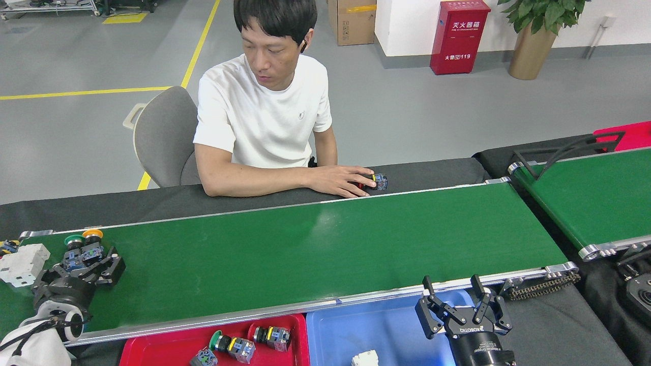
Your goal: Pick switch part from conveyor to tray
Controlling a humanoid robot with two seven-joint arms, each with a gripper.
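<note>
Two switch parts, a green-capped one and an orange-capped one, stand together at the far left end of the conveyor. The left hand is right at them, its dark fingers around their blue bodies; whether it has actually clamped on them I cannot tell. Just left of them lies a white block.

The right hand hangs at the near edge of the conveyor towards the right, fingers apart and holding nothing, over a blue tray. A small white piece sits at that tray's near edge. Beside it on the left is a red tray with several switch parts in it.

Across the conveyor a person sits on a grey chair, one palm resting on the black bench over another switch part. At far right runs a second green belt.
</note>
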